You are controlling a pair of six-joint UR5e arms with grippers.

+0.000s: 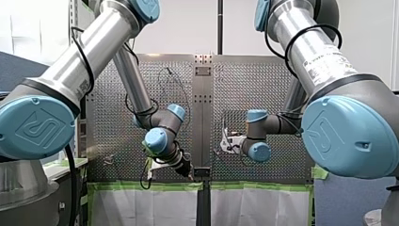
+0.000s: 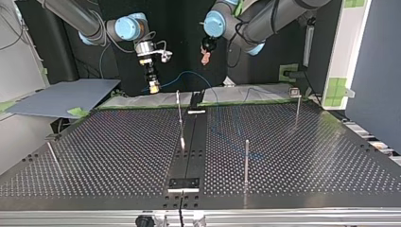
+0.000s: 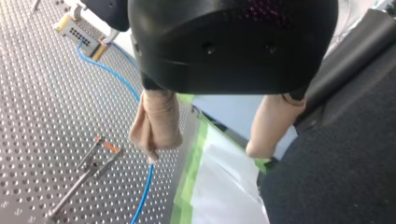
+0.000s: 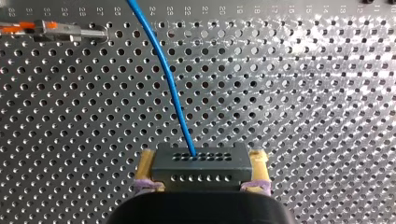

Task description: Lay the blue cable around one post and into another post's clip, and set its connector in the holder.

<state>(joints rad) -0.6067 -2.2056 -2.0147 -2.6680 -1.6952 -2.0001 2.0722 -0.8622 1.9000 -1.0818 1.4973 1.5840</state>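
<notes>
In the right wrist view my right gripper (image 4: 201,179) is shut on the grey connector (image 4: 201,164), its yellow pads on both sides. The blue cable (image 4: 166,84) leaves the connector and runs ahead over the perforated plate. In the top view my right gripper (image 2: 152,84) hangs above the table's far edge with the blue cable (image 2: 187,74) arcing from it. My left gripper (image 3: 203,150) is open, its beige pads wide apart with nothing between them. The cable (image 3: 112,74) passes beside one finger (image 3: 156,123). A post with an orange clip (image 3: 100,149) lies close by.
Several thin posts stand on the table in the top view: one near the middle (image 2: 180,116), one nearer the camera (image 2: 247,161), one at the right (image 2: 298,106). A black holder (image 2: 184,183) sits on the centre strip. Green tape (image 3: 191,177) edges the plate.
</notes>
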